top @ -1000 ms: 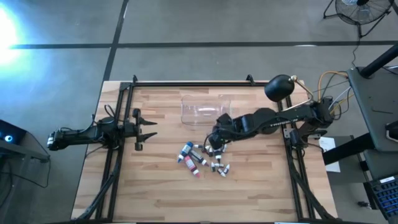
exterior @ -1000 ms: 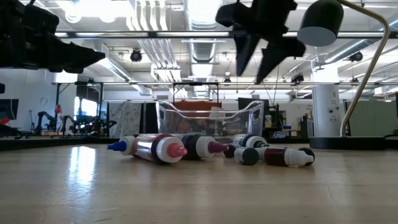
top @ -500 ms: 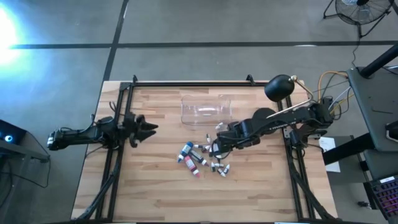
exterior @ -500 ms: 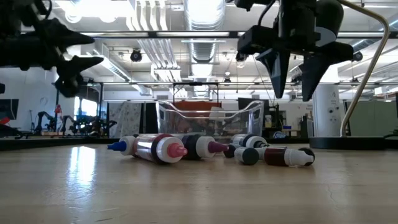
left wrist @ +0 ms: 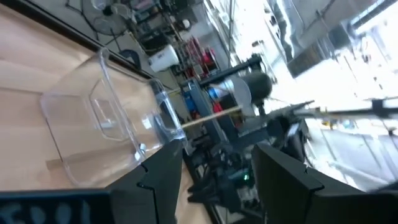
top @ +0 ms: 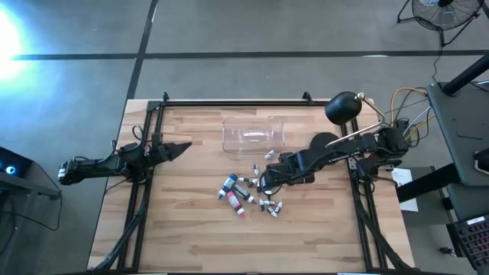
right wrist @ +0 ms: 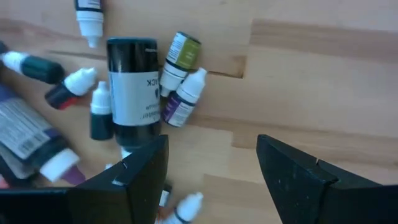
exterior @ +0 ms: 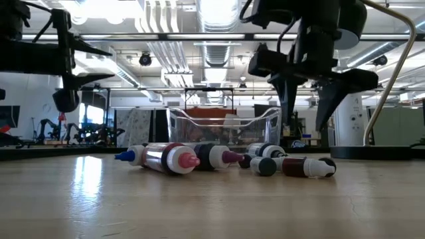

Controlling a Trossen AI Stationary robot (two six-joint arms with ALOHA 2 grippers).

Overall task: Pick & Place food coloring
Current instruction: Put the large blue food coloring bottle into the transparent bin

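- In the high view the food coloring (top: 248, 195) bottles are too small to count or to read.
- The right gripper (top: 265, 182) hangs over the edge of the pile and hides whatever lies under it.
- In the right wrist view several bottles (right wrist: 37, 143) are cut off by the picture's edge.
- The large dark bottle (right wrist: 133, 90) has its lower end hidden behind a finger (right wrist: 134, 180), and its label is cut short.
- The left wrist view is blurred; the clear box (left wrist: 109, 127) shows only in part, and all but one of the bottles are out of frame.
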